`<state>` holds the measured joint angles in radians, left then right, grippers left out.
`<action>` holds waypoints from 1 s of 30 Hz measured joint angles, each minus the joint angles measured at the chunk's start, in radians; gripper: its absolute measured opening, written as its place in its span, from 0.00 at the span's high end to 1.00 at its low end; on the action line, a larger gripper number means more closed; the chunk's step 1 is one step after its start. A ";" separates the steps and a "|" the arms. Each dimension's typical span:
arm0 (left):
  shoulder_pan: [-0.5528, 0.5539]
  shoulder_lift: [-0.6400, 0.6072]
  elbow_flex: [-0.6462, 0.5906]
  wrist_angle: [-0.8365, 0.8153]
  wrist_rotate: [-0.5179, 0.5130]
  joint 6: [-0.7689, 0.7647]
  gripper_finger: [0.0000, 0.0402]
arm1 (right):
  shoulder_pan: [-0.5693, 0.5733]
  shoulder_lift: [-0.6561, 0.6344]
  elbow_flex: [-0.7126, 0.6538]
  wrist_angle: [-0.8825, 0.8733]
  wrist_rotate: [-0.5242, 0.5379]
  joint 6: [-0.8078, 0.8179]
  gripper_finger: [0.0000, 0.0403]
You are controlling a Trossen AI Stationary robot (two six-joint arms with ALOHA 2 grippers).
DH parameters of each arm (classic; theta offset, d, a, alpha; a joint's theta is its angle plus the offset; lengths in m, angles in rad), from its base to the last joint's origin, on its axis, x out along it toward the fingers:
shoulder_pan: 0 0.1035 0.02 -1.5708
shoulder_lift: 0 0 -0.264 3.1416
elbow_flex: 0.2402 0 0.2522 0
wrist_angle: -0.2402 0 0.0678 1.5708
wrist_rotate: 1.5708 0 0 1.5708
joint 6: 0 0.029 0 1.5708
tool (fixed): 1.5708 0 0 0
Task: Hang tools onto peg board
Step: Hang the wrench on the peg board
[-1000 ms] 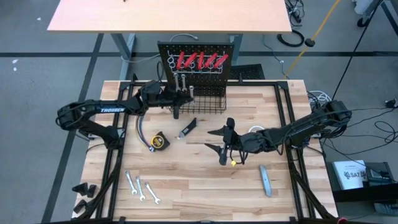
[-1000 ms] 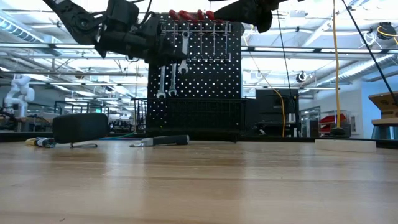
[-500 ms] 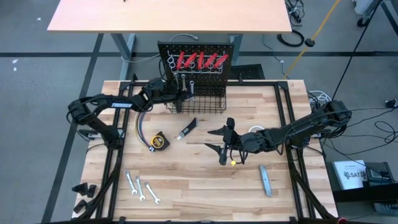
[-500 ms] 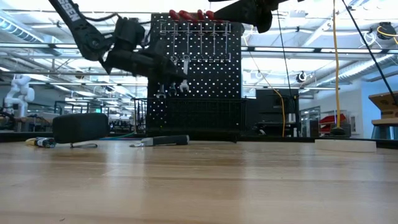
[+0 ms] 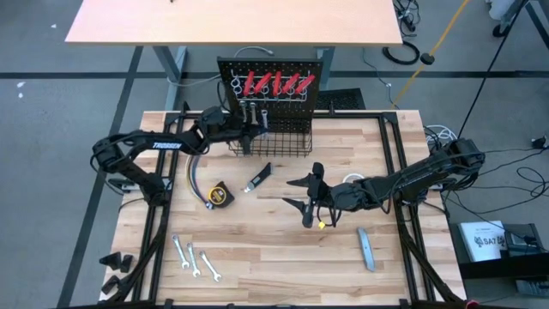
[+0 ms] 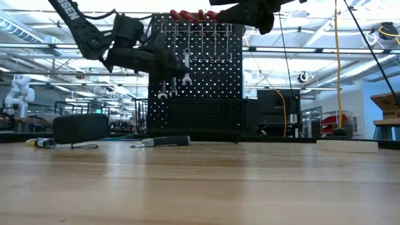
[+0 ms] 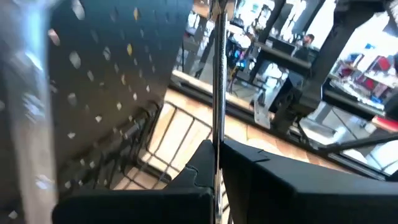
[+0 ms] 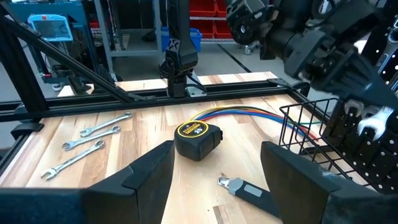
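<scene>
The peg board (image 5: 273,81) stands upright at the far edge, with red-handled tools (image 5: 274,83) along its top and a wire basket (image 5: 274,142) at its base. Two silver wrenches (image 6: 167,87) hang on its face. My left gripper (image 5: 249,130) is at the board's left part, shut on a third silver wrench (image 6: 186,67). My right gripper (image 5: 310,204) hovers open over the middle of the table. Three more wrenches (image 5: 193,257), a yellow tape measure (image 5: 220,195), a black-handled knife (image 5: 260,177) and a grey bar (image 5: 366,249) lie flat on the table. My left gripper (image 7: 217,155) pinches the silver wrench's shank (image 7: 217,124) between its two fingers, edge-on. The fingers reach level toward the board from the table's left, across the wrench. It is lifted clear and upright, its open end (image 6: 186,79) down. Whether it touches a hook, I cannot tell.
A bundle of coloured wires (image 5: 193,176) lies at the table's left by the left arm. Black frame rails (image 5: 390,163) run along the table's sides. The near middle of the wooden top (image 5: 274,257) is bare.
My left gripper has moved toward the far edge, in against the peg board's face, still shut on the wrench. The wrench has come down along the board beside the two hung ones.
</scene>
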<state>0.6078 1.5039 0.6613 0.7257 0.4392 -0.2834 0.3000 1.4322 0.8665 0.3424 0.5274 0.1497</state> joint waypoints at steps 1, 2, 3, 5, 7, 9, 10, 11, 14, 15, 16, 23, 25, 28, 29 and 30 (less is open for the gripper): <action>0.003 -0.004 0.000 0.004 -0.004 -0.001 0.97 | 0.000 0.000 0.000 -0.001 0.000 0.000 0.43; 0.006 -0.004 0.000 0.005 -0.006 -0.008 0.97 | 0.000 0.000 0.000 -0.001 0.000 0.000 0.43; 0.012 -0.004 0.000 0.003 -0.007 -0.024 0.97 | 0.000 0.000 0.000 -0.001 0.000 0.000 0.43; 0.020 -0.003 0.000 -0.004 -0.012 -0.045 0.97 | 0.000 0.000 0.000 -0.001 0.000 0.001 0.43; 0.022 -0.002 0.000 -0.002 -0.024 -0.049 0.97 | 0.000 0.000 0.000 0.000 0.000 0.001 0.43; 0.022 -0.002 0.000 0.000 -0.025 -0.050 0.97 | 0.000 0.000 0.000 0.000 0.000 0.003 0.43; 0.022 -0.002 0.000 0.001 -0.026 -0.051 0.97 | 0.000 0.000 0.000 0.000 0.000 0.003 0.43; 0.021 -0.002 0.000 0.001 -0.026 -0.051 0.97 | -0.001 0.000 0.000 0.001 0.000 0.003 0.43; 0.022 -0.002 0.000 0.000 -0.029 -0.051 0.97 | -0.006 0.000 0.000 0.002 0.000 0.003 0.43; 0.022 -0.002 0.000 0.000 -0.029 -0.051 0.97 | -0.007 0.000 0.000 0.002 0.000 0.003 0.43; 0.022 -0.002 0.000 0.000 -0.029 -0.051 0.97 | -0.007 0.000 0.000 0.002 0.000 0.003 0.43; 0.021 -0.002 0.000 -0.005 -0.043 -0.051 0.97 | -0.007 0.000 0.000 0.003 0.000 0.003 0.43; 0.021 -0.002 0.001 -0.007 -0.052 -0.051 0.97 | -0.007 0.000 0.000 0.004 0.000 0.003 0.43; 0.021 -0.002 0.016 -0.028 -0.055 -0.052 0.97 | -0.008 0.000 0.000 0.004 0.000 0.003 0.43; 0.021 -0.002 0.019 -0.030 -0.056 -0.052 0.97 | -0.011 0.000 0.000 0.004 0.000 0.003 0.43; 0.021 -0.002 0.019 -0.033 -0.056 -0.052 0.97 | -0.012 0.000 0.000 0.004 0.000 0.004 0.43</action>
<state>0.6292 1.5021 0.6808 0.6924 0.3829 -0.3355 0.2884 1.4326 0.8665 0.3462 0.5270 0.1533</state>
